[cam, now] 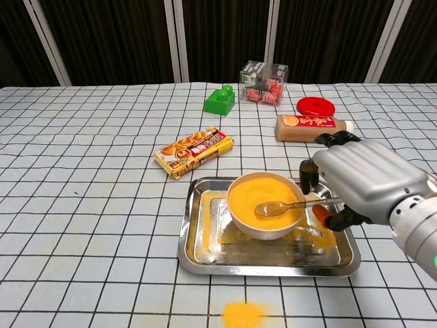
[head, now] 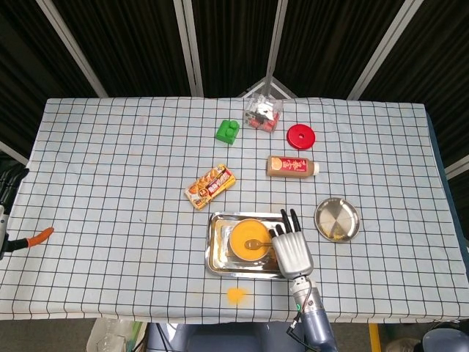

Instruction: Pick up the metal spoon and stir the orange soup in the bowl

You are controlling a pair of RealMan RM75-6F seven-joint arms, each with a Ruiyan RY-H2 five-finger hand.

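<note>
One spill patch of orange powder (cam: 244, 315) nearest, then right hand (cam: 355, 183) cupped over metal spoon (cam: 287, 206) handle, fingers apart and not yet clamped, spoon propped in bowl (cam: 265, 204) of orange soup on steel tray (cam: 198, 246), ready for pickup.

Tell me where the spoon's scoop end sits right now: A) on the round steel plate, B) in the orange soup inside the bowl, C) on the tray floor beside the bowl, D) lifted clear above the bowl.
B: the spoon has its scoop end in the orange soup inside the bowl, with its handle reaching over the rim toward the right robot hand.
</note>
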